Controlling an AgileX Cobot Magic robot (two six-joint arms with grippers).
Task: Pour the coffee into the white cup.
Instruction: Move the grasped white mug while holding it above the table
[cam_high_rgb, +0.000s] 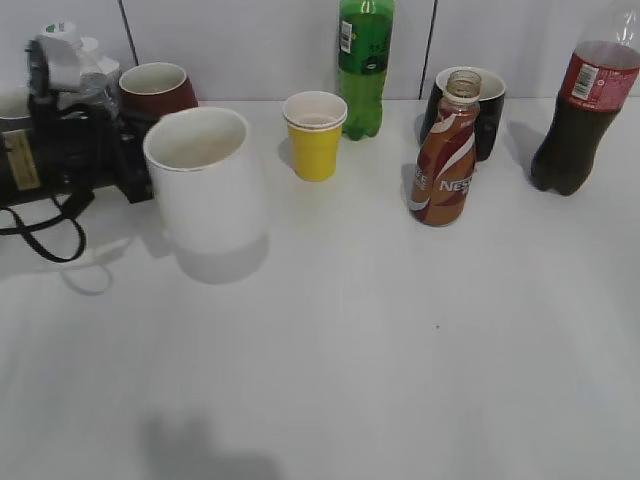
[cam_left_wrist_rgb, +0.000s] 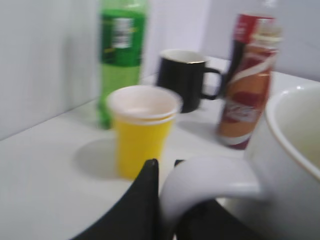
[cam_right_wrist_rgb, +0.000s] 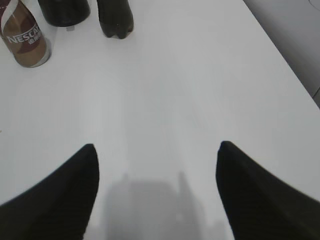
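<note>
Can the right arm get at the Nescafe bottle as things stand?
Probably yes. The right gripper is open over bare table, and the Nescafe bottle stands uncapped ahead with open space on its near side; only the black mug sits close behind it.

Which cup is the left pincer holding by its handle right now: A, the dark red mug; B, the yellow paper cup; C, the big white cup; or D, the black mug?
C: the left pincer is closed around the handle of the white cup, as the left wrist view shows.
</note>
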